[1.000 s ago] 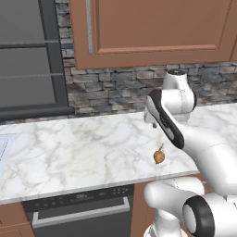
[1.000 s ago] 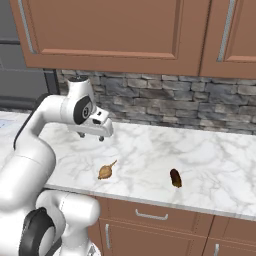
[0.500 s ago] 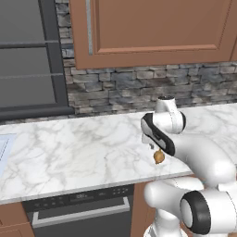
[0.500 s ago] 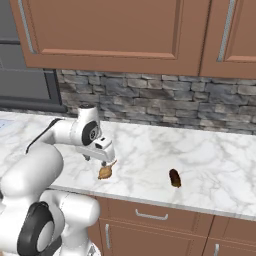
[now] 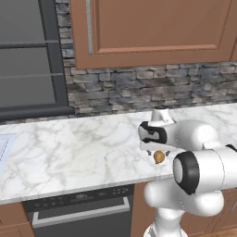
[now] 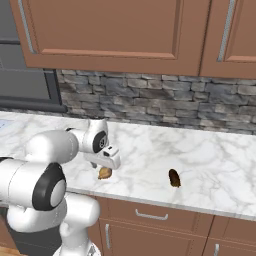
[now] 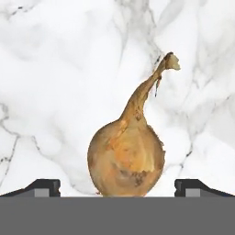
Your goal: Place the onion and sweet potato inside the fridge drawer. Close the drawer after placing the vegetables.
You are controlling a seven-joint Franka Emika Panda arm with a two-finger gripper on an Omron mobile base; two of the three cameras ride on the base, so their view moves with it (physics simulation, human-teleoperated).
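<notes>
The onion (image 7: 126,158), a golden-brown bulb with a thin curved stalk, lies on the white marble counter (image 5: 69,148) near its front edge. My gripper (image 7: 117,186) is low over it and open, one dark fingertip (image 7: 43,186) on each side of the bulb with a gap to each. In the base views the white hand covers the onion (image 5: 159,157) (image 6: 104,173) from above, with the gripper (image 6: 106,167) right at it. The sweet potato (image 6: 174,178), a dark brown oval lump, rests on the counter to the onion's right. The fridge drawer is out of view.
A stone backsplash (image 6: 165,102) and brown upper cabinets (image 6: 110,30) stand behind the counter. A dark wall oven (image 5: 28,60) is at the far left, a dishwasher panel (image 5: 78,203) sits below the counter, and brown drawers (image 6: 150,220) with silver handles run under it.
The arm has swung down and the hand has dropped from well above the counter to the onion. The jaws have stayed wide. Neither vegetable has moved.
</notes>
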